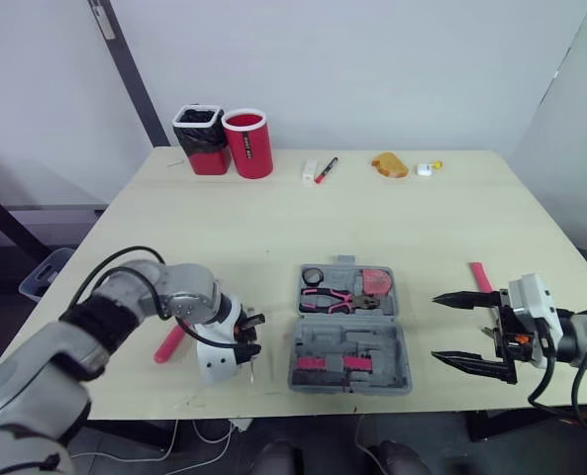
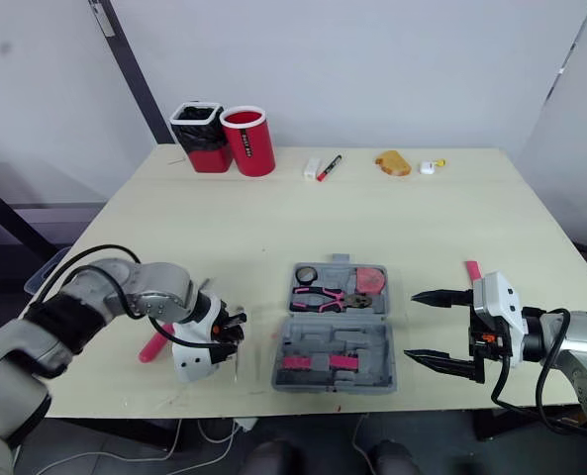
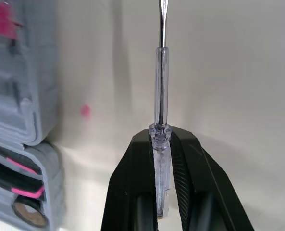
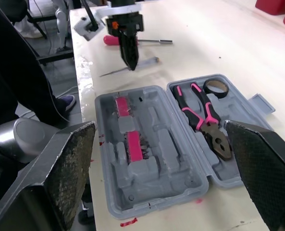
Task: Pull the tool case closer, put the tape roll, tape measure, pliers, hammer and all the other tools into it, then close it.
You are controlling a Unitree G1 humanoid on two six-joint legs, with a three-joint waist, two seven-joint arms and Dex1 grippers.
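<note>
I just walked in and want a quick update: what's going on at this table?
The robot is packing an open tool case. Its left gripper is shut on a clear-handled screwdriver, just left of the case. The pliers and tape roll already lie inside. The right gripper hangs open and holds nothing, to the right of the case. A pink-handled tool lies on the table by the left arm.

Nothing legible shows on any of the things. The red cup (image 1: 248, 144), just beside the black bin (image 1: 202, 139) at the far edge of the surface (image 1: 273, 223), bears a dark vertical strip of lettering, too small to read.
</note>
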